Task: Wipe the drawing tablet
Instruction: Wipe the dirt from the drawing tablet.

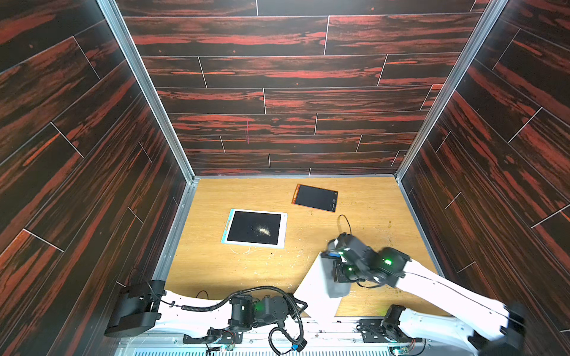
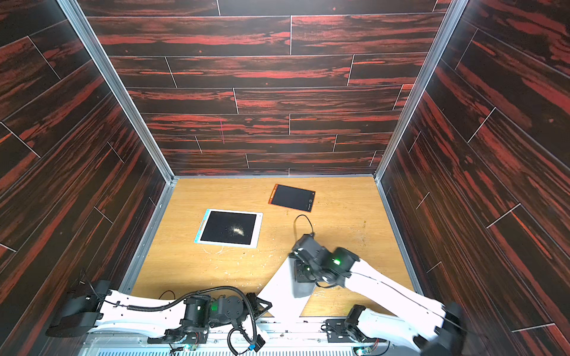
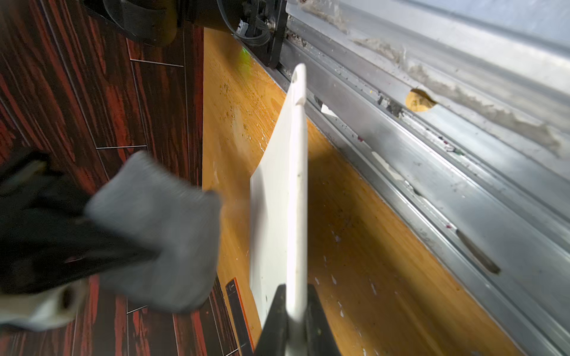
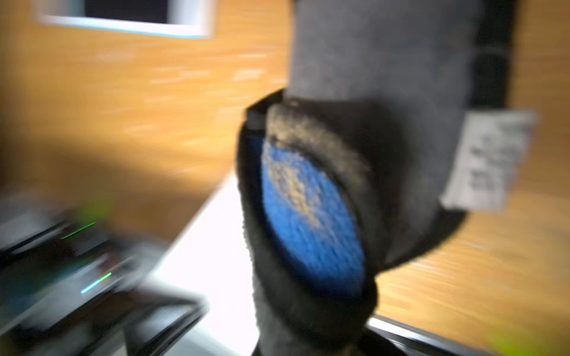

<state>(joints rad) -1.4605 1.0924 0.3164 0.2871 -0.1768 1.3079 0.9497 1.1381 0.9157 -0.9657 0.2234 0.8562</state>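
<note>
Drawing tablet (image 1: 254, 228) lies crumb-dusted near an orange tablet (image 1: 315, 198); left claw (image 3: 296, 320) pinches white board (image 3: 277, 200), right claw (image 1: 337, 277) grey cloth (image 3: 160, 228).

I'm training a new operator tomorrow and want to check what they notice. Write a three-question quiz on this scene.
1. True or false: pale crumbs lie on the screen of the white-framed tablet.
2. Which gripper holds the grey cloth? A) left B) right C) neither
3. Fill in: the frame of the far tablet is ____.

Key
1. True.
2. B, the right gripper.
3. Orange.
</note>
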